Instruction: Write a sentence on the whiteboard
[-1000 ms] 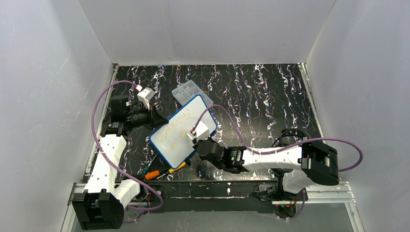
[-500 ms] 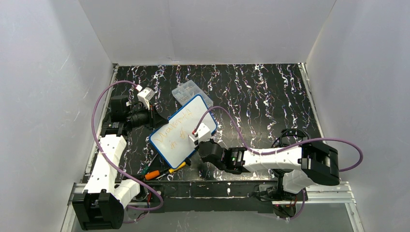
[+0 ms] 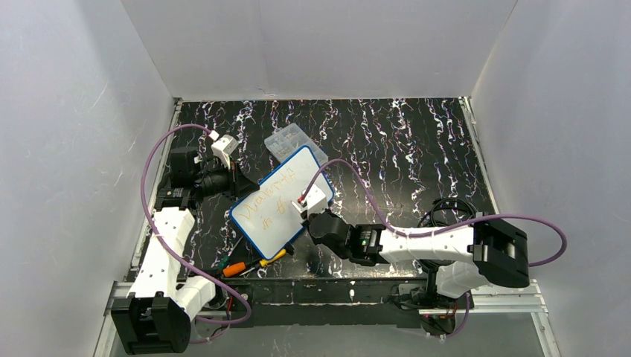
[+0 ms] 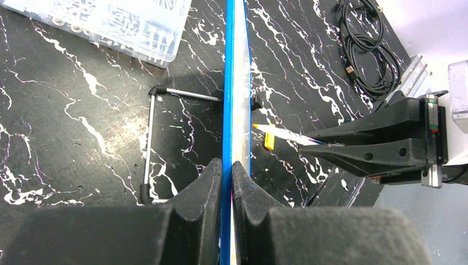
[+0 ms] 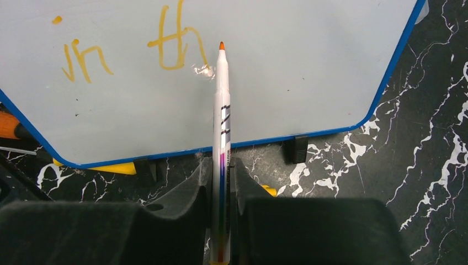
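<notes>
Clamps the whiteboard (image 3: 279, 201) by its blue rim with the left end effector (image 4: 227, 165), fingers closed tight on the edge. Grips a white marker (image 5: 222, 110) in the right end effector (image 5: 221, 165), fingers closed on the barrel, orange tip pointing at the board face just right of "th". Holds the board tilted left of centre above the black marbled surface (image 3: 402, 149), far corner just beside the clear compartment box (image 3: 292, 141). Shows the sentence (image 5: 165, 49) as orange lettering in two slanted lines, the second reading "in th"; cannot tell whether the tip touches the board
</notes>
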